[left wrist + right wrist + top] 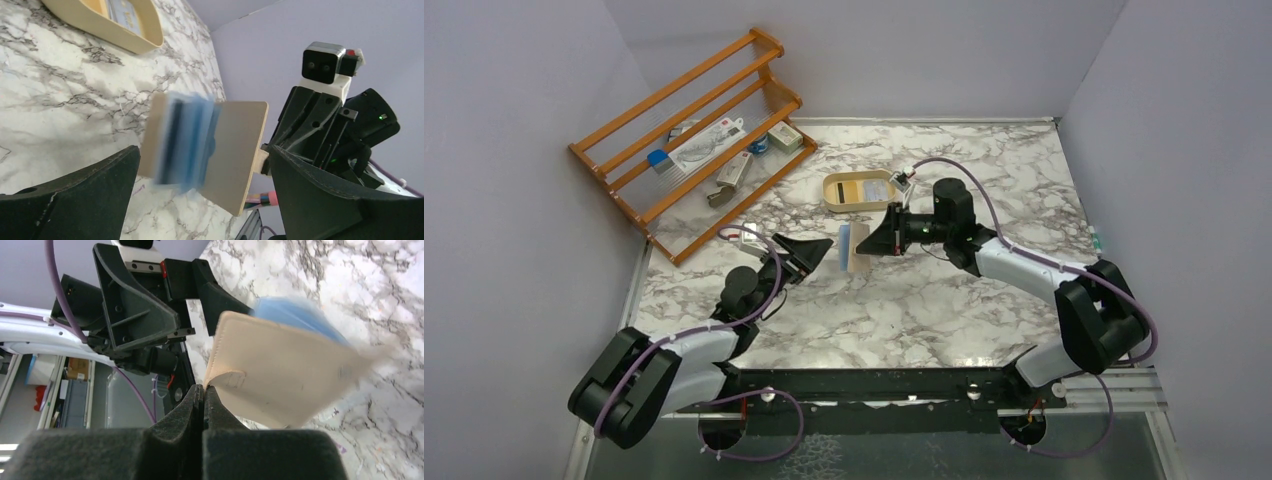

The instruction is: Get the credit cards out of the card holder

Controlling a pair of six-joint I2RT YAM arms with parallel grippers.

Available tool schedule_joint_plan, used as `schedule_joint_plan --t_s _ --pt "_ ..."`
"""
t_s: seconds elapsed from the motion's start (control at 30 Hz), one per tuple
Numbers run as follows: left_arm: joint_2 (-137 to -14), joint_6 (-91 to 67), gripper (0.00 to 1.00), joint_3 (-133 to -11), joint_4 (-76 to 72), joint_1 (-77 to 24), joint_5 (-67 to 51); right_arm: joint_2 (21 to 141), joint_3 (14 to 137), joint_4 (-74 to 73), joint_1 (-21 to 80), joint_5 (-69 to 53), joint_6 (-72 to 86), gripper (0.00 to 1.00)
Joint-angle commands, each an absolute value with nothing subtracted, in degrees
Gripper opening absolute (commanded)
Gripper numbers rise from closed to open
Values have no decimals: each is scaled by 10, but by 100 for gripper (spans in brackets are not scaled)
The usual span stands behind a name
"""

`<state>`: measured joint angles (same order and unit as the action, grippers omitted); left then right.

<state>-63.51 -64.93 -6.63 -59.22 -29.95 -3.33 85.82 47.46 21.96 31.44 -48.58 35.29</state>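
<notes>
Right claw [203, 390]: pressed together on the wallet's snap tab [231, 378], so the wallet hangs from one small point with its pockets left uncovered.
Wallet [861, 252]: lifted off the desk [904, 310], between the two arms, its open inner side turned to the left arm.
Cards [186, 142]: light blue, in the wallet's pocket, edges poking past the leather. They are blurred in both wrist views, so I cannot tell their number.
Left claw [818, 256]: fingers wide apart and holding nothing, aimed at the cards, close to them but not touching.
Why held so: one arm seems to act as a clamp, so the other can pull the cards out against a fixed wallet.
Tray [829, 192]: on the desk just behind the wallet. Something flat lies in it, though I cannot tell whether it is a card. It is likely the drop spot.
Step in hand: lining up for a pinch on the card edges.
Risk: the tab grip is thin, so a hard tug could twist or free the wallet.
</notes>
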Motion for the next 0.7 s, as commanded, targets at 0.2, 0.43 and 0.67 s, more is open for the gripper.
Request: schedule_joint_plan --t_s 0.2,0.43,0.67 --pt "-727 -658 99 -63 -678 -300 -61 843 469 138 317 -529 307 1" --pt "-693 -640 99 -38 -658 -300 -31 857 441 207 317 -585 356 1" --pt "-608 -590 99 -55 -546 -300 -17 792 413 5 291 -524 230 1"
